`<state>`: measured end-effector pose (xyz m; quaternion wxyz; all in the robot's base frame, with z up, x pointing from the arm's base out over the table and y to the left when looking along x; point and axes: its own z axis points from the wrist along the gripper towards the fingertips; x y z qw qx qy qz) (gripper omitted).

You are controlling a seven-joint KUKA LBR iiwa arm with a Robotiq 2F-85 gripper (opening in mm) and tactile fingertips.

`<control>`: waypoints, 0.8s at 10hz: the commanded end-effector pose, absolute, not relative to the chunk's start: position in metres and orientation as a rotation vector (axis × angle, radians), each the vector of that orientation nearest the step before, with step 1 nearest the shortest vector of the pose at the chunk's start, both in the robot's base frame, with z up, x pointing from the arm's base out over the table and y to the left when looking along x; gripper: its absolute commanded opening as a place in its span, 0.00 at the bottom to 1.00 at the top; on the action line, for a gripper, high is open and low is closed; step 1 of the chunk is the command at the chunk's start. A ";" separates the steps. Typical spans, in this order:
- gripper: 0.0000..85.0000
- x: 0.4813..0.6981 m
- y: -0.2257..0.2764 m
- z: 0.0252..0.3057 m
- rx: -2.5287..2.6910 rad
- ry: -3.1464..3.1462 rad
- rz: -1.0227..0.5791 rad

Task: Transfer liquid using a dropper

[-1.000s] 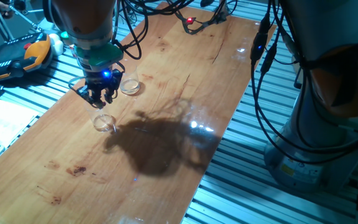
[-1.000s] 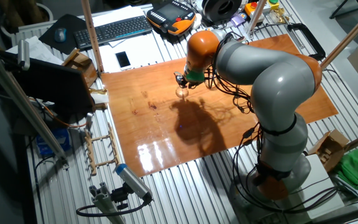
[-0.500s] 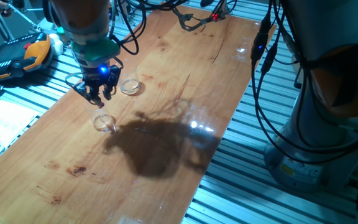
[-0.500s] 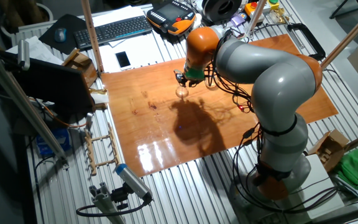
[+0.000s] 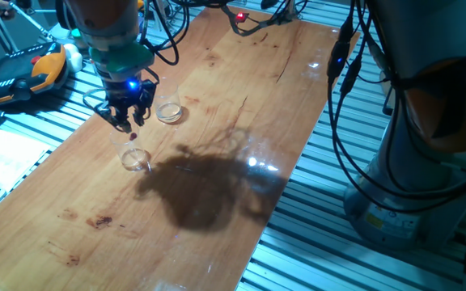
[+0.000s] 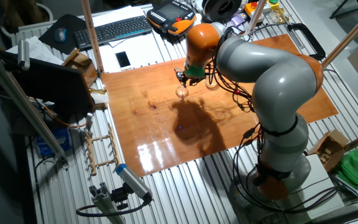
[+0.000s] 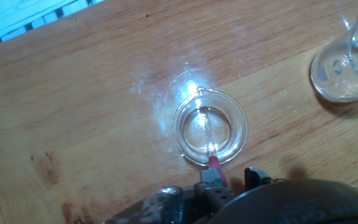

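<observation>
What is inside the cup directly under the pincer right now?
In the hand view, the clear cup holds the thin dropper's transparent tip, its pink end up at the pincer. A glint suggests shallow liquid; its level can't be judged. The pincer's grip is hidden.

The surface [image 7: 73,93] is showing orange-brown wood grain; the dropper [image 7: 215,167] is showing a seemingly pinkish-red end.

Dropper [image 7: 211,140] in near cup [image 7: 210,126]; second cup [image 7: 344,68] beside.
</observation>
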<state>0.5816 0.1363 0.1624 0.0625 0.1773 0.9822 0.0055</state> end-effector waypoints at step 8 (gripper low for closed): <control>0.01 0.565 0.069 0.223 0.478 3.038 0.014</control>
